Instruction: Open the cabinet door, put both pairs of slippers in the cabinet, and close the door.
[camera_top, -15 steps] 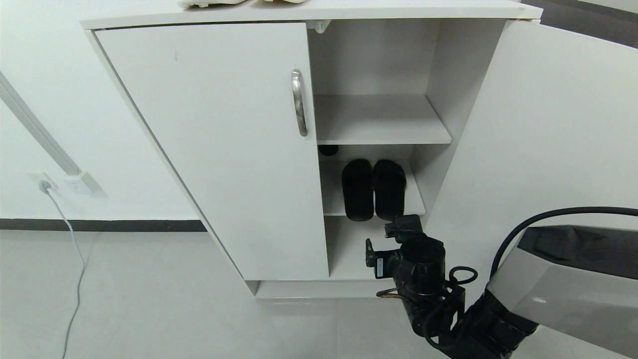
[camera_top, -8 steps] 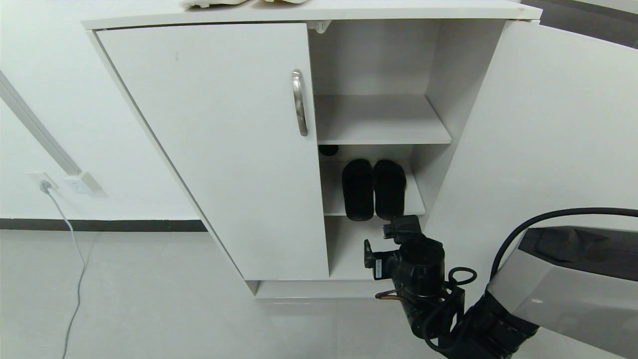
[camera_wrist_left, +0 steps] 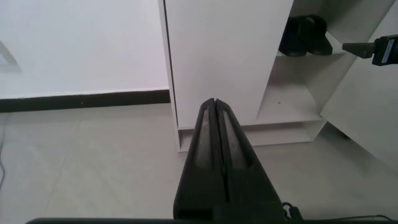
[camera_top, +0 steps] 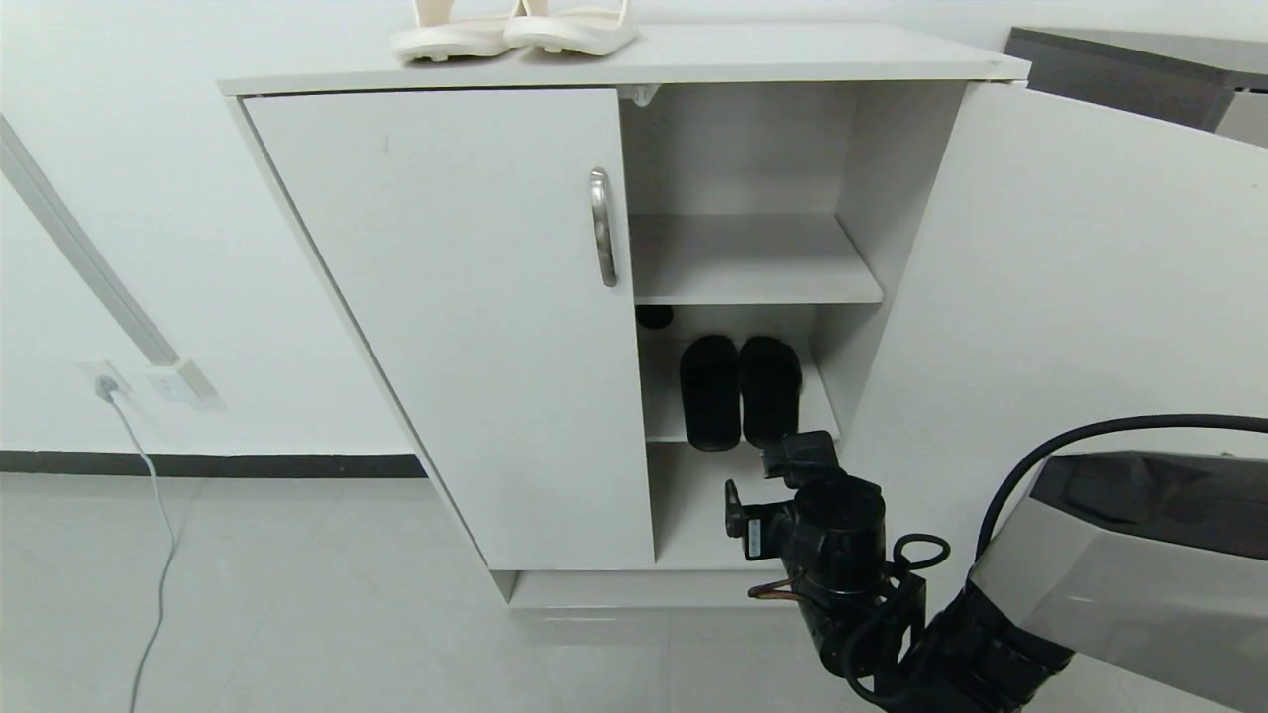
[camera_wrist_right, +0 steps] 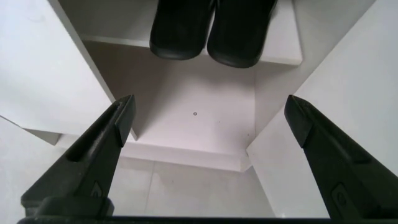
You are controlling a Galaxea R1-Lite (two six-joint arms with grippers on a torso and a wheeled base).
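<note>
Cabinet: a white wooden 2-door cabinet (camera_top: 792, 67) stands on pale floor tiles against a white wall.
Left door: the flat white left door (camera_top: 466, 317) is shut, with a curved metal handle (camera_top: 602, 228) near its inner edge.
Right door: the white right door (camera_top: 1050, 277) is swung wide open, showing 2 shelves inside.
Black slippers: 1 pair of black rubber slippers (camera_top: 740, 389) lies on the lower shelf. The 2 slippers lie side by side and touch, and their near ends reach the shelf's front edge.
Cream slippers: 1 pair of cream slippers (camera_top: 515, 32) rests on the cabinet's top at its front edge, above the shut door.
Right gripper: the black right gripper (camera_wrist_right: 208, 106) hangs just in front of the open compartment, below the front edge of the black slippers' shelf. Its jaws are spread wide, with nothing between them and touching nothing.
Left gripper: the black left gripper (camera_wrist_left: 214, 102) is over the floor tiles, well apart from the shut door. Its jaws are pressed together and hold nothing.
Wall: a white socket (camera_top: 99, 381) sits low on the wall beside the cabinet, and a grey cable (camera_top: 158, 525) trails from it to the floor.
</note>
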